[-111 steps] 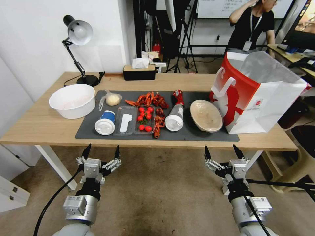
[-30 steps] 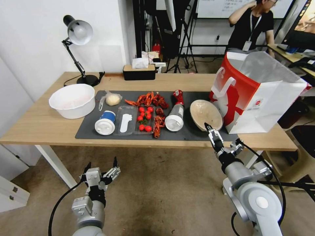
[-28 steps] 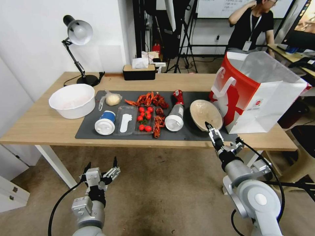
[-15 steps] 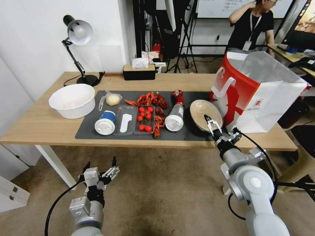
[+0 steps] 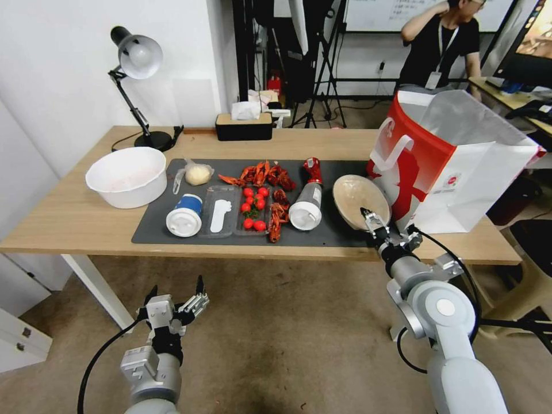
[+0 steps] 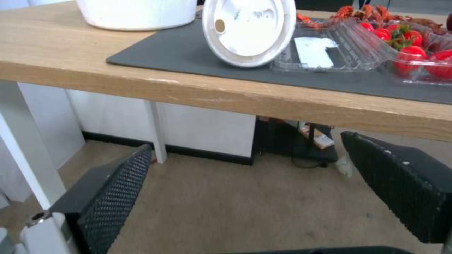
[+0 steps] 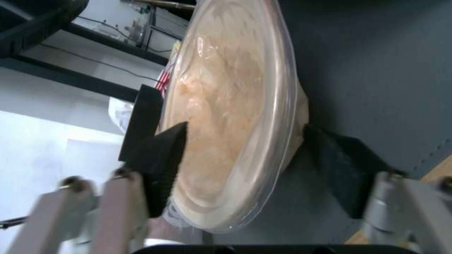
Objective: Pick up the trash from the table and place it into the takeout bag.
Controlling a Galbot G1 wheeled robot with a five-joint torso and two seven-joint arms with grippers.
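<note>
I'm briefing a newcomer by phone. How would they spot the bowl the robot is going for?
Find the red-and-white takeout bag at the table's right end. On the grey mat just left of it lies a beige shallow bowl, with the right pincer at its near rim. Its neighbour, the clear white-lidded cup, is narrow.

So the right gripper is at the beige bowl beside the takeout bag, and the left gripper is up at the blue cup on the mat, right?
Not quite. The right gripper is indeed at the beige bowl beside the takeout bag, its fingers straddling the rim. But the left gripper is not at the blue cup: the head view shows it open, hanging below the table edge.
</note>
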